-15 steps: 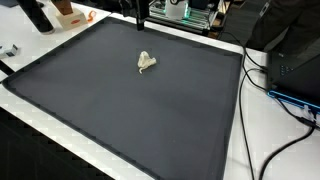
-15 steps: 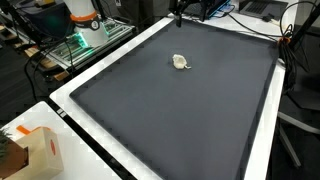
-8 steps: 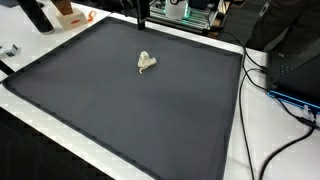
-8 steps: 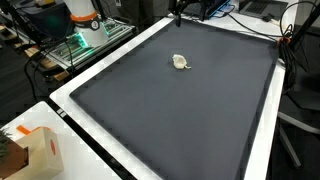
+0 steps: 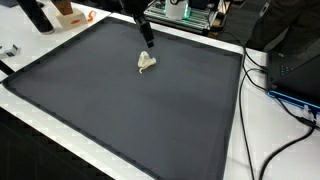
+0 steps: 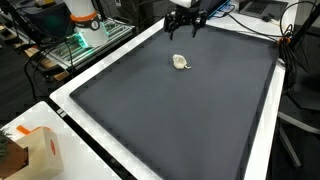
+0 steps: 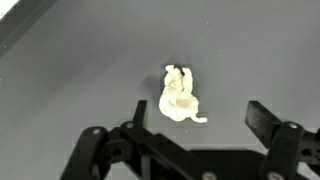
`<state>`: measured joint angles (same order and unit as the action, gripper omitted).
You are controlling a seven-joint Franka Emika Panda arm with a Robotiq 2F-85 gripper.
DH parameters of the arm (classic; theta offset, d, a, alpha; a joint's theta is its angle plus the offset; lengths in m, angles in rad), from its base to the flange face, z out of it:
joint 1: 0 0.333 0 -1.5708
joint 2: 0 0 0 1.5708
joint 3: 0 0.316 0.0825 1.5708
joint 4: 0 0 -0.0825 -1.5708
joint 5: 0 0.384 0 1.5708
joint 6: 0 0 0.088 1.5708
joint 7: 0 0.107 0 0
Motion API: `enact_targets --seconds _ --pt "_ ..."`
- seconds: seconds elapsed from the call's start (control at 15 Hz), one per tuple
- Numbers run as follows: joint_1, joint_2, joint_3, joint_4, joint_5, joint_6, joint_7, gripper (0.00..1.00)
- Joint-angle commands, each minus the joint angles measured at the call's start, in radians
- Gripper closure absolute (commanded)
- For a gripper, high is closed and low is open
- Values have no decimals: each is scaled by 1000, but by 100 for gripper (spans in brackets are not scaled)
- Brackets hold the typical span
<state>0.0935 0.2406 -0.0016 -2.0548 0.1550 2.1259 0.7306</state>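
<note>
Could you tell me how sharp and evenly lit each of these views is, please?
Wrist view: lump sharp, mat evenly lit, gripper dark and a bit soft. Both exterior views: low detail, no glare on the mat, lump tiny.

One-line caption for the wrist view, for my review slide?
Open gripper hovers near a small cream crumpled object lying on a dark grey mat.

Cream crumpled lump (image 7: 179, 95) on dark mat (image 7: 70, 70), just beyond wide-spread tool (image 7: 196, 112)
</note>
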Motion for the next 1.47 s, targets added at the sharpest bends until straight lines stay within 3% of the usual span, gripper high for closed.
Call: enact_targets --seconds 0.0,0.87,1.0,1.07,1.4 --pt "-4 56 -6 -11 19 16 56 0" --pt "-20 187 -18 -24 87 196 72 2" --pt "-17 191 -18 -24 90 205 73 26" --pt "-17 192 -18 -23 90 207 73 30" --pt "-11 185 -23 -23 80 218 83 70"
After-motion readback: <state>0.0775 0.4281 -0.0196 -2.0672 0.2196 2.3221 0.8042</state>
